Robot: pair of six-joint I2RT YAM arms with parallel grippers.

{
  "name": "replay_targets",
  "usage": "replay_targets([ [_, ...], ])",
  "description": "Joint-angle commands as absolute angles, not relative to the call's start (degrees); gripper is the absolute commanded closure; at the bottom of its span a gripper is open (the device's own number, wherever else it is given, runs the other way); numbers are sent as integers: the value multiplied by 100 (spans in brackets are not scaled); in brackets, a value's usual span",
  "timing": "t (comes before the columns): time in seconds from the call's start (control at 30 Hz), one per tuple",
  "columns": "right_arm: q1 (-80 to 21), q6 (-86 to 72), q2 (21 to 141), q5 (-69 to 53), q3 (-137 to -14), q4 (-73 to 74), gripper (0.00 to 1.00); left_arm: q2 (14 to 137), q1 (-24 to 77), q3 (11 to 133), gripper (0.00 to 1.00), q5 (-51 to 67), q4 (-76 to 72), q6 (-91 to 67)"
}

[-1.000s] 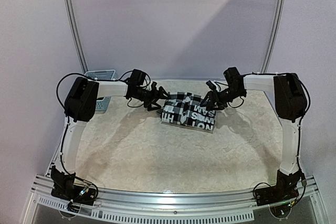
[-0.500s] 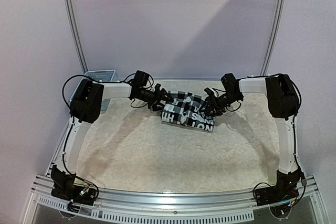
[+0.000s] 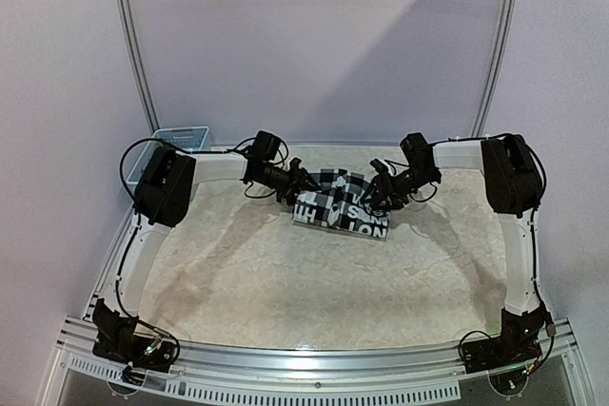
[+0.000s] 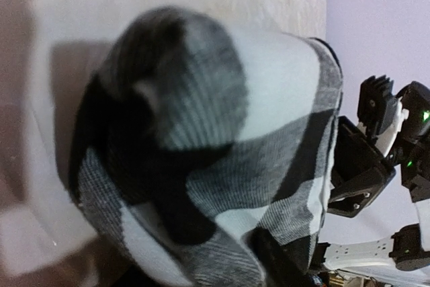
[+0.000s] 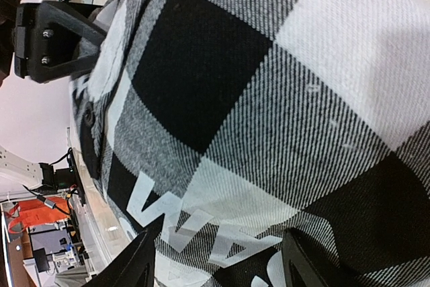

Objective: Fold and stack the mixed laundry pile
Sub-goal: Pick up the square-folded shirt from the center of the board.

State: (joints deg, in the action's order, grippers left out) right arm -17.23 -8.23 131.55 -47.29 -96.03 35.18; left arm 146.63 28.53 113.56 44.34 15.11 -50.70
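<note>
The black-and-white checked shirt [image 3: 341,204] lies folded at the back middle of the table, white letters on its front. My left gripper [image 3: 297,187] is pushed into its left edge. In the left wrist view a bunched fold of the checked shirt [image 4: 201,152] fills the frame and hides the jaws. My right gripper [image 3: 376,195] is at the shirt's right side. Its two fingertips [image 5: 141,263] stand wide apart over the flat checked shirt [image 5: 255,132], so the right gripper [image 5: 225,267] is open.
A light blue lattice basket [image 3: 181,137] stands at the back left corner beyond the left arm. The right arm [image 4: 376,146] shows past the fold in the left wrist view. The table [image 3: 304,282] has a pale mottled top and a metal rail along its near edge.
My left arm has reached further right, driving its gripper into the shirt's left edge. The right arm shifted a little left at first, then held still.
</note>
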Motion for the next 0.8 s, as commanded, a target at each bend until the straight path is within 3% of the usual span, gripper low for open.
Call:
replay_targets([
  [0.0,-1803,-706,13318,-4598,-9508,3676,35,14815,2928,11279,68,4523,1336,-5332],
  [0.1,-1797,-658,13245,-4597,-9484,3731,35,14679,2882,11243,100,4551,1140,-5454],
  [0.27,-1742,-354,12830,-4645,-9464,4037,35,13995,2752,11060,100,4437,1288,-5237],
  [0.6,-1390,238,11342,-4640,-9146,4513,31,13312,2568,12350,100,3307,5739,-3158],
  [0.77,-1362,295,10976,-4648,-8831,4445,31,12744,2361,12262,100,2260,6678,-2719],
])
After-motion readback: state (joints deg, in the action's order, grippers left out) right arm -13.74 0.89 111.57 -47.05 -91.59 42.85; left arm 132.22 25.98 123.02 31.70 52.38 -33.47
